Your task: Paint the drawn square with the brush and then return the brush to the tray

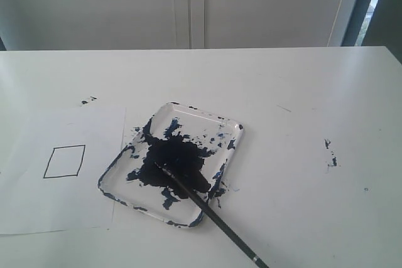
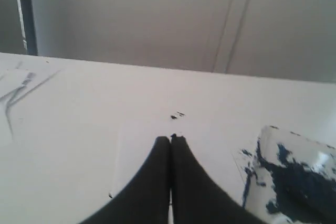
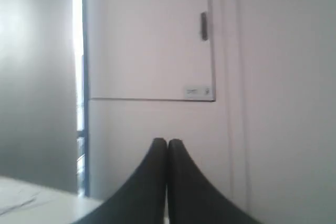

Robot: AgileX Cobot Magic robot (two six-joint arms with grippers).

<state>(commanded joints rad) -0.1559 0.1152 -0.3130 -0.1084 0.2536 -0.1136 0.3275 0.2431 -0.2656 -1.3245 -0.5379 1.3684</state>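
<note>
The left gripper [image 2: 170, 139] is shut tight. Its two black fingers press together with nothing between them. The right gripper [image 3: 167, 142] is shut the same way and holds nothing. It points at a wall, away from the work. Neither one touches the brush [image 1: 210, 211].

The brush lies on a slant. Its tip rests in the paint [image 1: 176, 158], where it can soak some up. Its long handle leans over the rim of the tray [image 1: 195, 119] and sticks out onto the table [image 1: 301, 92], likely because it is too long to fit inside. That free end looks like the easy part to grab.

The tray sits just ahead of the left gripper, toward the right gripper's side. It holds one big dark blot and many splashes.

The square [image 1: 64, 161] on the paper [image 1: 38, 211] is blank, so no painting is done yet. The paper lies close in front of the left gripper.
</note>
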